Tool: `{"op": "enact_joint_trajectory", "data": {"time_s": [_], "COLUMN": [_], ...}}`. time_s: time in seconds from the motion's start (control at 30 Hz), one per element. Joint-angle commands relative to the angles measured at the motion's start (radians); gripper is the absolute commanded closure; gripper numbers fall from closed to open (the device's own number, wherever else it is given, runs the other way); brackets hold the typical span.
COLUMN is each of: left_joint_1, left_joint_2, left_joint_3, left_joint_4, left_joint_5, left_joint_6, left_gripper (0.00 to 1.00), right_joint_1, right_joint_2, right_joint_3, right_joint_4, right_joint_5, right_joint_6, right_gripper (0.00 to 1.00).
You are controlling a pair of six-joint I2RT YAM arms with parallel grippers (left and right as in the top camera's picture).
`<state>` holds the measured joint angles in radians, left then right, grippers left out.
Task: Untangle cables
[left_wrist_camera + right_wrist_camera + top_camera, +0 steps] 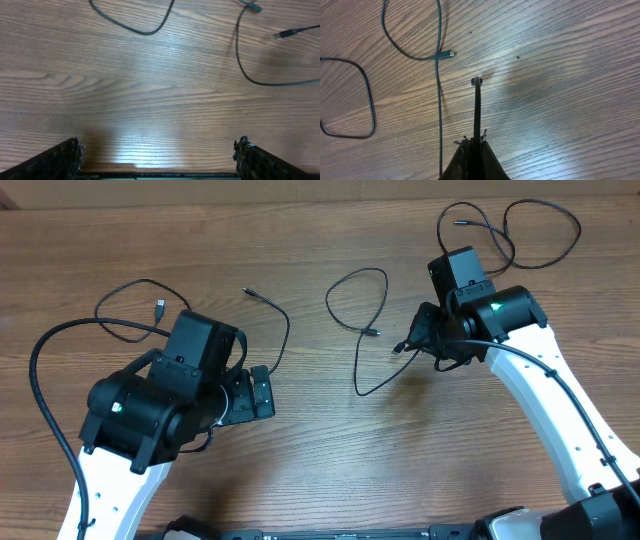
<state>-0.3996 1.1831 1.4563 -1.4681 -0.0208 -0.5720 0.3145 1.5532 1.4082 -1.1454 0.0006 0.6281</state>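
Wooden table (330, 460) carries the cables (288, 330) as separate loops across its upper half. Right gripper (476, 142) is clamped on the centre cord (358, 375), plug (477, 81) projecting straight ahead of it; left gripper (159, 150), jaws apart and empty, sits farther off, lower left.

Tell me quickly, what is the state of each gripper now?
Left gripper: open, holding nothing.
Right gripper: closed on a cable end.

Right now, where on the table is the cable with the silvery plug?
In the overhead view, that cable lies on the left side of the table, curling just beyond the left arm, with its plug close above the arm's wrist.
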Motion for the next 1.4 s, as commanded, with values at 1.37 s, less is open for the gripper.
{"op": "enact_joint_trajectory", "data": {"time_s": [1.37], "left_joint_1": [-0.014], "left_joint_2": [-0.279], "left_joint_3": [-0.148], "left_joint_4": [0.038], "left_joint_5": [0.050], "left_joint_6": [0.031], "left_gripper": [0.00], "right_joint_1": [-0.002], "right_joint_2": [-0.013], "right_joint_3": [0.018], "right_joint_4": [0.010], "right_joint_5": [0.010], "right_joint_6": [0.003], "right_gripper": [0.96]}}
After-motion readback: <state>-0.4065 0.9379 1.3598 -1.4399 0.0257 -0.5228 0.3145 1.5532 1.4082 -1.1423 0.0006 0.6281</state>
